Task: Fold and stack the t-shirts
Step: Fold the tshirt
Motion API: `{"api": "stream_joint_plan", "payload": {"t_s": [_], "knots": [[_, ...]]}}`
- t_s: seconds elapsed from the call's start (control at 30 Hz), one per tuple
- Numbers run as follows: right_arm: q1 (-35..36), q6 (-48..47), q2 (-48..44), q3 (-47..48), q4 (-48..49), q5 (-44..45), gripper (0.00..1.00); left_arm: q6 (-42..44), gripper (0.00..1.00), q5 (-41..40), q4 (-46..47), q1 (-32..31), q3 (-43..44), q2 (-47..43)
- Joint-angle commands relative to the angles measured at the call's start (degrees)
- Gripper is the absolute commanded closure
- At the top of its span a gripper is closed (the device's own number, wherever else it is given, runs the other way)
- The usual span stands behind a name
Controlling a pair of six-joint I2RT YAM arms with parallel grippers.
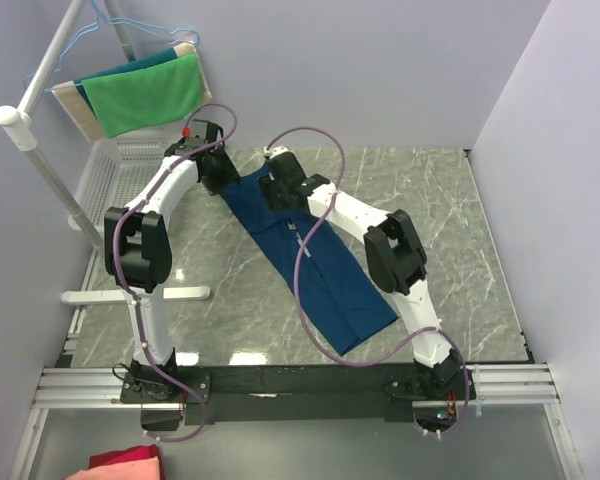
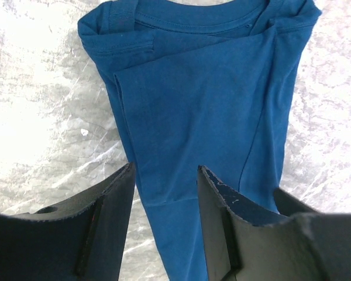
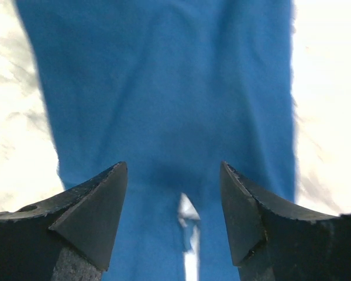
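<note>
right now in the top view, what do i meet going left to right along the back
rack pole, green cloth, left gripper, right gripper. The t-shirt spreads under both grippers, so it has no clear place.

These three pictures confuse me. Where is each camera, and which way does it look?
Top external: above and behind the arms, looking down at the marble table and the folded navy t-shirt; both whole arms show.
Left wrist: on the left wrist, looking down at its collar end; the left gripper shows, open.
Right wrist: on the right wrist, close above the cloth; the right gripper shows, open.
Shared: all three see the t-shirt.
</note>
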Motion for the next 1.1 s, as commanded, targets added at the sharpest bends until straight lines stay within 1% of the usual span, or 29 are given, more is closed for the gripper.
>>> {"api": "stream_joint_plan", "payload": {"t_s": [0.0, 0.27, 0.43, 0.53, 0.77, 0.9, 0.97, 1.0, 1.07], "knots": [[-1.1, -0.78, 4.89, 7.31, 0.77, -6.06, 0.29, -0.16, 0.48, -0.32, 0.18, -0.13, -0.96, -4.09], [-3.47, 0.36, 10.95, 16.62, -3.8, -7.91, 0.25, -0.16, 0.48, 0.73, -0.17, -0.13, -2.1, -6.02], [-5.05, 0.54, 12.45, 19.0, -4.77, -9.49, 0.23, -0.87, 0.48, 3.37, 0.01, -0.13, -2.98, -7.08], [-5.58, 0.54, 12.8, 19.27, -4.94, -10.99, 0.22, -1.04, 0.48, 4.78, 0.44, -0.48, -4.03, -8.13], [-5.59, -0.25, 12.63, 17.61, -6.88, -15.29, 0.21, -0.52, 0.47, 4.17, 0.45, -1.72, -6.23, -10.16], [-4.71, -0.61, 11.93, 14.79, -7.67, -14.51, 0.22, 0.01, 0.48, 3.2, -0.43, -1.72, -5.71, -9.54], [-4.71, 0.09, 13.41, 15.75, -9.24, -14.33, 0.21, 0.1, 0.48, 3.29, -0.61, -1.72, -5.79, -9.19], [-4.71, 0.27, 13.94, 16.36, -9.95, -13.63, 0.23, 0.01, 0.48, 3.29, -0.61, -1.72, -5.88, -9.02], [-4.97, 1.23, 14.91, 18.12, -11.53, -13.45, 0.24, 0.1, 0.48, 3.46, -0.78, -1.72, -6.06, -8.84]]}}
